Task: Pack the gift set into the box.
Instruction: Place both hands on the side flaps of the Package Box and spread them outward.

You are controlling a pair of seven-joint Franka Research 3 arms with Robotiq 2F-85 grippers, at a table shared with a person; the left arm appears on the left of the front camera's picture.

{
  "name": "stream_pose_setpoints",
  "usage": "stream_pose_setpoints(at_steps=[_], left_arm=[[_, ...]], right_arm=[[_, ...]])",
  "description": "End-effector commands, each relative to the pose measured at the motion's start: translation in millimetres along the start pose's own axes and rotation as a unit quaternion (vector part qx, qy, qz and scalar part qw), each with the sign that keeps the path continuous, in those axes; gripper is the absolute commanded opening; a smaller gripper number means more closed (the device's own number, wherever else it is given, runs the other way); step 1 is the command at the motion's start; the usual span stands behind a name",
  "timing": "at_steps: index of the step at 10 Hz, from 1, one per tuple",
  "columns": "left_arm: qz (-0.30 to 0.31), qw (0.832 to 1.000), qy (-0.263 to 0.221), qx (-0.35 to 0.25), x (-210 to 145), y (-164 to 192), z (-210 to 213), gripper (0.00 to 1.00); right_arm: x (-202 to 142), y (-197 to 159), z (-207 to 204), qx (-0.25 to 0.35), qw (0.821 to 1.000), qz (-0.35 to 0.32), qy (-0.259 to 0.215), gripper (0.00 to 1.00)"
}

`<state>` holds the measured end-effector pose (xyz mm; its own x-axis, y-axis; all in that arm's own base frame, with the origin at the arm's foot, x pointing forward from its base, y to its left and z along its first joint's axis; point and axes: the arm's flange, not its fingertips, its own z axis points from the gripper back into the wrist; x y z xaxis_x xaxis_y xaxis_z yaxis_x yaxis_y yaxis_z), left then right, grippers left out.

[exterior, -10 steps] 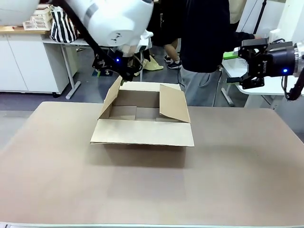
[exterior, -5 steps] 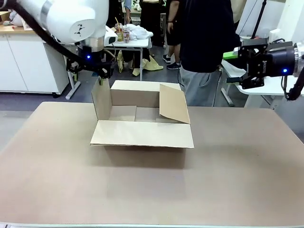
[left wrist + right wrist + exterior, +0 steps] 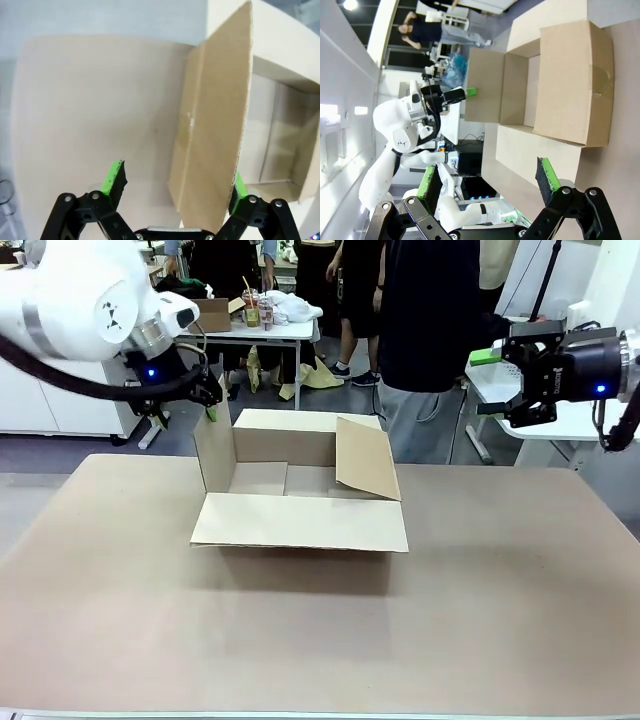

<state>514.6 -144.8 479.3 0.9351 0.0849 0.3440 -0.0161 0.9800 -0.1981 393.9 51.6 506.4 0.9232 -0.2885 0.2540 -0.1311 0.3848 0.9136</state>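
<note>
Flap (image 3: 215,115) of box (image 3: 300,522) stands upright between left gripper's (image 3: 176,176) jaws.

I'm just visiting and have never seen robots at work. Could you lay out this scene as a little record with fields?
Setting: brown table, a person standing at its far side
Box: open carton in the table's middle
Flaps: left flap upright, right flap leaning inward, near flap flat outward
Left claw: open, astride the left flap's top edge
Right claw: open, empty, in the air to the right of the box
Inside the box: the visible floor is bare cardboard
</note>
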Motion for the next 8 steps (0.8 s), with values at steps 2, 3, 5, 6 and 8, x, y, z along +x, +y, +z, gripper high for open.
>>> stream_pose_setpoints(at_steps=[2,3,5,6,8], left_arm=[[0.003,0.997,0.019,-0.081,-20.5,40.1,0.1,1.00],[0.009,0.996,0.024,-0.086,-25.2,50.1,-0.7,1.00],[0.027,0.995,0.031,-0.087,-32.2,65.2,-6.5,1.00],[0.037,0.995,0.037,-0.081,-35.3,72.1,-8.9,1.00],[0.037,0.996,0.032,-0.076,-28.0,63.2,-10.6,1.00]], right_arm=[[1.5,1.3,-3.2,0.013,1.000,-0.001,-0.004,1.00],[1.5,1.3,-3.2,0.013,1.000,-0.001,-0.004,1.00],[1.5,1.3,-3.2,0.013,1.000,-0.001,-0.004,1.00],[1.5,1.3,-3.2,0.013,1.000,-0.001,-0.004,1.00],[1.5,1.3,-3.2,0.013,1.000,-0.001,-0.004,1.00]])
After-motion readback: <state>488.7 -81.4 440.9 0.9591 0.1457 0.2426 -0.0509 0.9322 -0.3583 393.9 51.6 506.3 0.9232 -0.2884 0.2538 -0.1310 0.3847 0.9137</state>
